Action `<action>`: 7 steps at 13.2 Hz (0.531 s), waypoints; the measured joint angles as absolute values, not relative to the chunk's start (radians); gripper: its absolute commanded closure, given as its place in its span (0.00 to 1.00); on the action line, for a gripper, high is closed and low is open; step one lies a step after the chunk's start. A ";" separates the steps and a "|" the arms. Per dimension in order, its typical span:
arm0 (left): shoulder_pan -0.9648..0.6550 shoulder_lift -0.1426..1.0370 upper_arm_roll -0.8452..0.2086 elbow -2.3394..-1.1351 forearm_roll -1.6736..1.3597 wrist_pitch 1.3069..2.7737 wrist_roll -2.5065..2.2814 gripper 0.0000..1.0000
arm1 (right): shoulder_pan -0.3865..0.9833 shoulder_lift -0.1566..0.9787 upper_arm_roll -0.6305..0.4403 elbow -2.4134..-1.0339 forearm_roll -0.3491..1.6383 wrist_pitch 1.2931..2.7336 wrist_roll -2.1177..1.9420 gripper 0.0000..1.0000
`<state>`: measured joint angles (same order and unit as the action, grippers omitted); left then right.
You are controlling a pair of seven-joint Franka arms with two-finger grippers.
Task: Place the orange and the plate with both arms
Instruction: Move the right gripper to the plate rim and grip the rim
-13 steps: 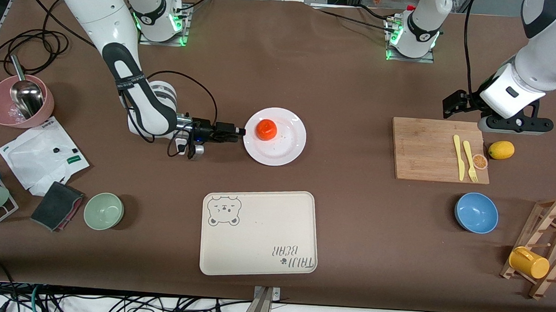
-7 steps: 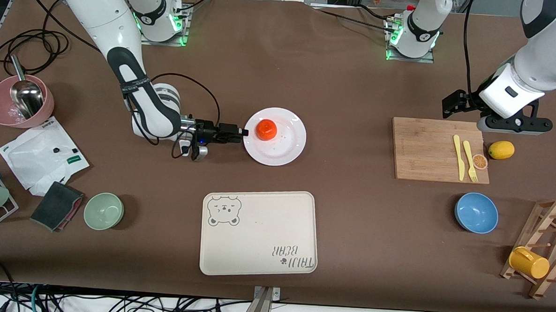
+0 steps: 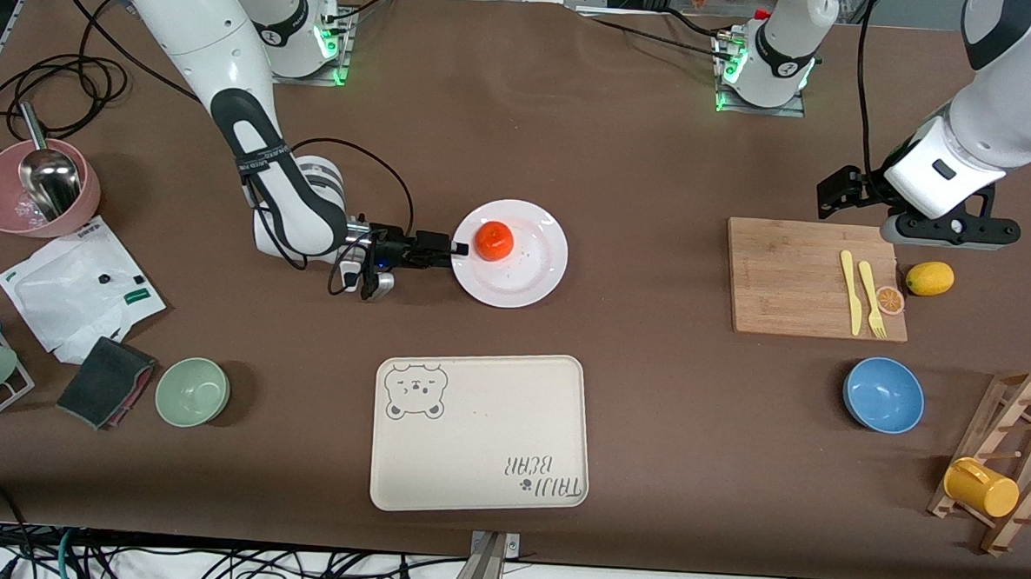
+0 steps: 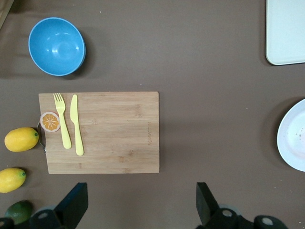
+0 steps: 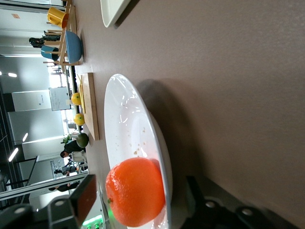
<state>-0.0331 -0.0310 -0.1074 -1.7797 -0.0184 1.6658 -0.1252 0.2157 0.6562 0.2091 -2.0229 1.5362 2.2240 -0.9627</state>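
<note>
On the plate's (image 3: pixel 516 272) rim, right gripper (image 3: pixel 456 248) fingers straddle its edge beside the orange (image 3: pixel 493 241); left gripper (image 4: pixel 138 202), fingers apart, waits over the table (image 3: pixel 643 156).

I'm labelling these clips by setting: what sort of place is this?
Probably a robotics lab's kitchen-style test table: two bench-mounted arms, loose cables along the table edge, and tableware like the plate and cutting board.
</note>
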 measured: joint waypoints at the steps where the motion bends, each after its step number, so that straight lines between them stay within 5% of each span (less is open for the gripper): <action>1: -0.034 -0.031 -0.109 -1.780 -0.018 1.666 -0.125 0.00 | 0.218 0.660 0.209 -2.018 1.536 2.230 -0.963 0.30; 6: -0.035 -0.031 -0.109 -1.780 -0.018 1.666 -0.125 0.00 | 0.225 0.671 0.209 -2.006 1.536 2.235 -0.994 0.71; 7: -0.035 -0.031 -0.109 -1.780 -0.018 1.666 -0.125 0.00 | 0.225 0.676 0.209 -2.004 1.536 2.236 -1.007 0.73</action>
<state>-0.0353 -0.0310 -0.1087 -1.7797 -0.0184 1.6658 -0.1252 0.2252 0.6760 0.2090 -2.0042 1.5360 2.2361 -1.0070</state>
